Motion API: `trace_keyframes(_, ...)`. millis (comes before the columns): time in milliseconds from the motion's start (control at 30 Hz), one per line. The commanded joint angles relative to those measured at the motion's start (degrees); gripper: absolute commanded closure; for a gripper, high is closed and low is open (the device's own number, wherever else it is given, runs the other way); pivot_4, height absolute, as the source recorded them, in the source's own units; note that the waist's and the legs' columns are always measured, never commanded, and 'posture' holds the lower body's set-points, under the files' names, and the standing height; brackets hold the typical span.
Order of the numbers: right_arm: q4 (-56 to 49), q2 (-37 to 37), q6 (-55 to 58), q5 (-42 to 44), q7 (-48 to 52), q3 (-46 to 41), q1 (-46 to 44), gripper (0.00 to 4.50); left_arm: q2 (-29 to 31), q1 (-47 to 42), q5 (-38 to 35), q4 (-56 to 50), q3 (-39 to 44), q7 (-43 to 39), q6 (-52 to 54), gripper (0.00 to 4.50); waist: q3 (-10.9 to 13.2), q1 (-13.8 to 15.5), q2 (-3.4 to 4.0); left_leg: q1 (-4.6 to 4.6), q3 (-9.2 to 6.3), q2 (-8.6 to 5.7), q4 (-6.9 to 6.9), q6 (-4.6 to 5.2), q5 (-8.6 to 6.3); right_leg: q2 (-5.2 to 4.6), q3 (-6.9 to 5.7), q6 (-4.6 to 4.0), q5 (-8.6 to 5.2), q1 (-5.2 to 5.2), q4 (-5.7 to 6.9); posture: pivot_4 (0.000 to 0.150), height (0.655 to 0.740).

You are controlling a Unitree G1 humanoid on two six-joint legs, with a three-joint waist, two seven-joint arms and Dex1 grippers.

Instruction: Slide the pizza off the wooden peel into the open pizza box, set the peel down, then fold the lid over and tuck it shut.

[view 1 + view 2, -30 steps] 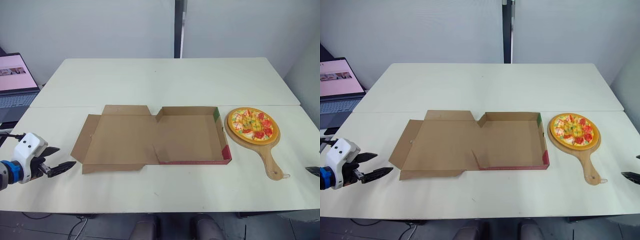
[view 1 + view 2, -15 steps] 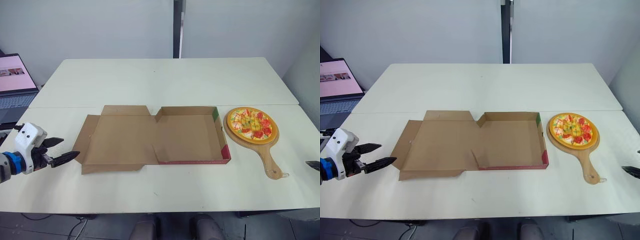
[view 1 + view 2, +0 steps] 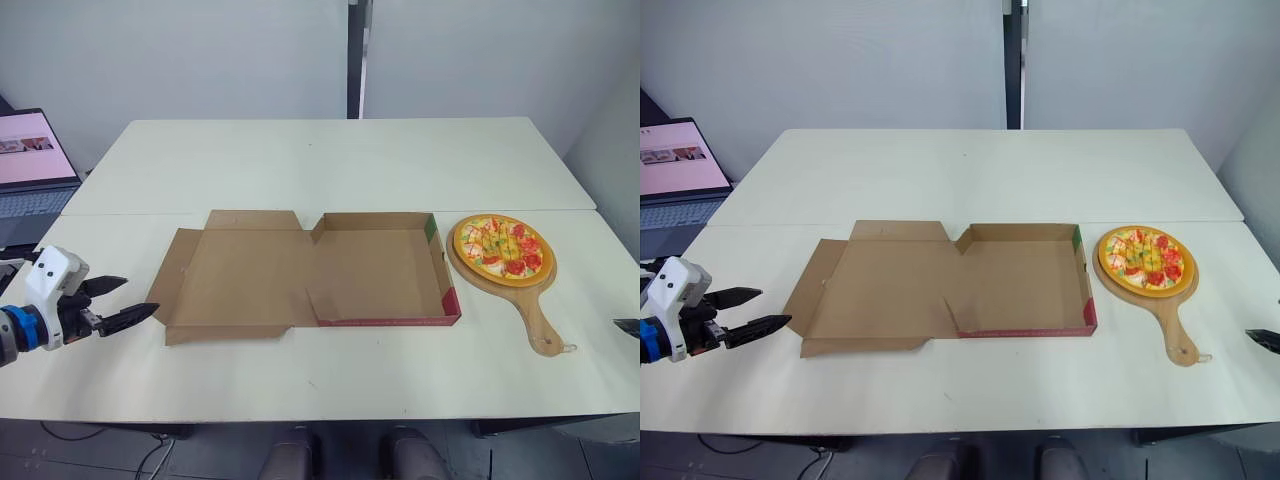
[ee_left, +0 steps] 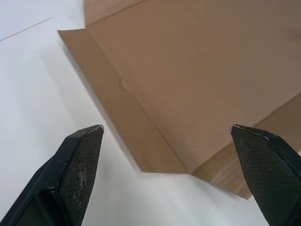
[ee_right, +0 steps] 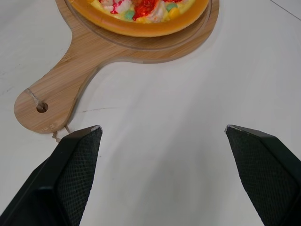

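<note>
Just in front of the left gripper (image 3: 140, 295) lies the pizza box (image 3: 385, 268), wide open on the white table (image 3: 330, 160). This gripper's two black fingers (image 4: 80, 162) are spread far apart, and they hold nothing. The part of the box closest to them is the lid (image 3: 240, 275), which lies flat on the table. The lid's side flap (image 4: 134, 136) sits right ahead of the fingertips. It is very close to the lower finger, but the finger does not grip it. The deep part of the box lies past the lid, farther from this gripper. It has low walls and a red front edge, and nothing is inside it.

On the far side of the box from the left gripper sits the wooden peel (image 3: 505, 285). It rests flat on the table, just beside the box wall. The pizza (image 3: 498, 245) lies on the round part of the peel. It has red, yellow and green bits on top.

The right gripper (image 5: 163, 128) is near the peel but apart from it. Its two fingers are also spread wide, with bare table between them. The handle (image 5: 61, 92) of the peel points toward this gripper. The end of the handle has a small hole, and it is the part closest to the gripper. The pizza is farther off, past the handle.

Behind the left gripper, off the table's edge, an open laptop (image 3: 30, 160) shows a pink screen.
</note>
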Motion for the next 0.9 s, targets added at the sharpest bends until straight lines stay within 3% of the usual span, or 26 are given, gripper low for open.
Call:
trace_keyframes(33, -0.2, 0.4, -0.8, 0.6, -0.3, -2.4, 0.5, 0.0, 1.0, -1.6, -1.5, -3.7, 0.3, -1.0, 0.9, 0.02, 0.0, 0.0, 0.0, 0.0, 0.0, 0.0, 0.0, 0.0, 0.0, 0.0, 0.0, 0.0, 0.0, 0.0, 0.0, 0.15, 0.7318)
trace_keyframes(333, -7.0, 4.0, 3.8, 2.7, -2.6, -7.3, 5.4, 0.0, -1.4, -10.1, -6.2, -17.9, -8.0, -2.5, 5.0, 0.02, 0.0, 0.4, -0.01, -0.05, -0.05, -0.01, 0.06, 0.0, 0.0, -0.01, -0.03, 0.0, 0.0, 0.03, 0.0, 0.15, 0.7318)
trace_keyframes(600, -30.1, 15.3, 13.2, 6.3, -11.8, -11.8, 12.2, 0.0, -7.8, -24.1, -12.2, -26.8, -19.4, -3.5, 11.0, 0.02, 0.0, 0.3, -0.05, -0.08, -0.11, 0.01, 0.1, 0.0, 0.0, 0.16, -0.03, 0.01, 0.0, 0.05, 0.05, 0.15, 0.7318)
trace_keyframes(733, -39.0, 18.8, 20.8, 1.9, -22.9, -4.2, 11.5, 0.0, -8.5, -29.1, -13.3, -28.6, -24.3, -6.0, 13.5, 0.02, 0.0, 0.0, -0.23, -0.03, -0.22, 0.1, 0.13, -0.03, 0.02, 0.38, 0.01, 0.01, 0.0, 0.09, 0.05, 0.15, 0.7318)
trace_keyframes(900, -42.8, 19.8, 32.8, 3.3, -30.5, 1.7, 5.1, 0.0, -9.2, -32.2, -13.2, -29.6, -27.2, -7.4, 14.1, 0.02, 0.0, 0.1, -0.21, -0.07, -0.2, 0.06, 0.16, -0.04, 0.02, 0.36, 0.06, 0.02, 0.0, 0.07, 0.05, 0.15, 0.7318)
